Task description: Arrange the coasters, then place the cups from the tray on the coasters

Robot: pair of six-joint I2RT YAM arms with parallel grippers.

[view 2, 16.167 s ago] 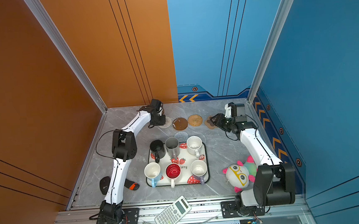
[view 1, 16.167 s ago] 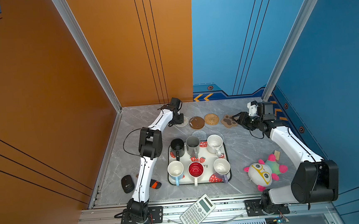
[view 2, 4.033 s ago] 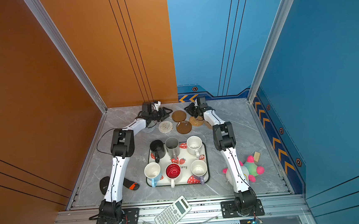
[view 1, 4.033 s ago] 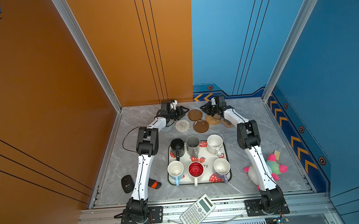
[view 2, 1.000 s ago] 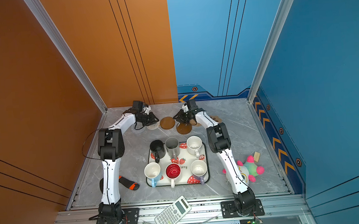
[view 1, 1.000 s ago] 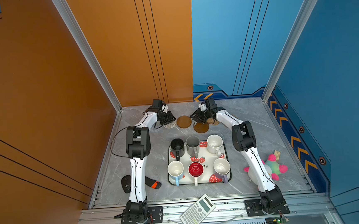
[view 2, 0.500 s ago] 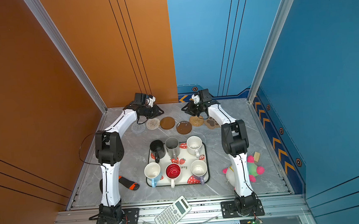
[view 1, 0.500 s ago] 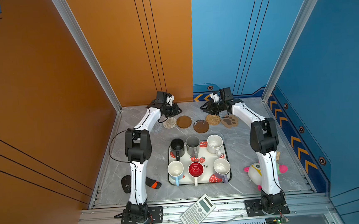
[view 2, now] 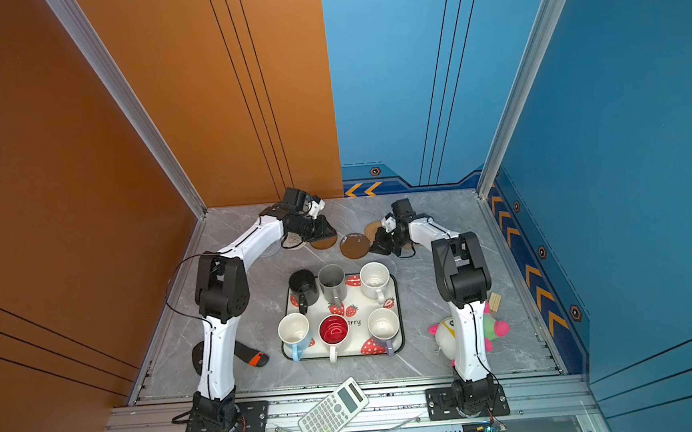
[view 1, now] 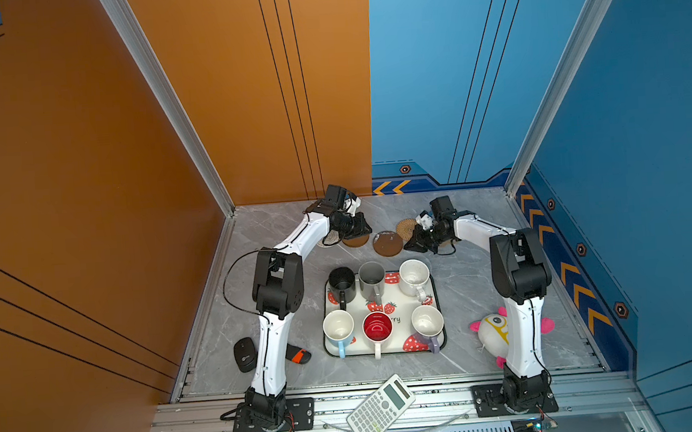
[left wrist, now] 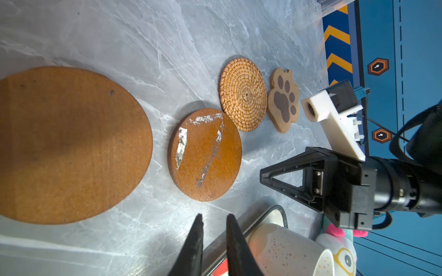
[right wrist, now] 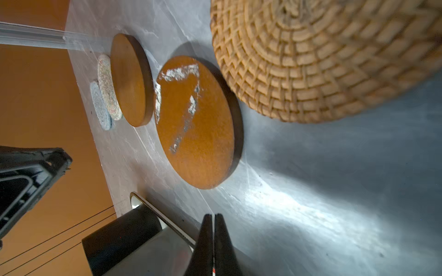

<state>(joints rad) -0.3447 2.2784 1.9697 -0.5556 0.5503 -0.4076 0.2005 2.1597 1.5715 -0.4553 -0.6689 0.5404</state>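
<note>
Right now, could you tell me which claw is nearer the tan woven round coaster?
Right. The right claw is beside the tan woven round coaster; the left claw is farther, beyond the scuffed brown disc coaster.

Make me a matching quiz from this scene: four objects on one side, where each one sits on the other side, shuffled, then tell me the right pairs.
Things:
1. black mug
2. mug with red inside
3. calculator
4. scratched brown coaster

Places:
A. on the front metal rail
B. middle of the near row on the tray
C. on the table, beyond the tray
D. far left corner of the tray

Pairs: 1-D, 2-B, 3-A, 4-C.
</note>
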